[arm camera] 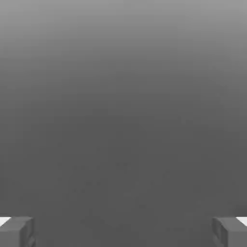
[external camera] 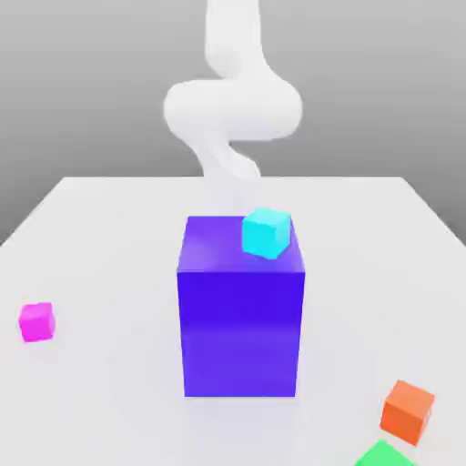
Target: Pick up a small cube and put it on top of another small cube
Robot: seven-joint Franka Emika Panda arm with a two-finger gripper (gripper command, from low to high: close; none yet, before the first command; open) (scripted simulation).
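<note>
The small magenta-pink cube rests on the white table at the exterior view's left, well apart from everything else. A cyan cube sits on top of the big blue-violet block, toward the exterior view's right. My white arm rises behind that block, far from the magenta cube. In the hand view my gripper is open: its grey fingertips stand wide apart with nothing between them, facing a plain grey background.
An orange cube lies on the table at the exterior view's lower right, with a green object partly cut off just beneath it. The tall blue-violet block stands in the middle of the table.
</note>
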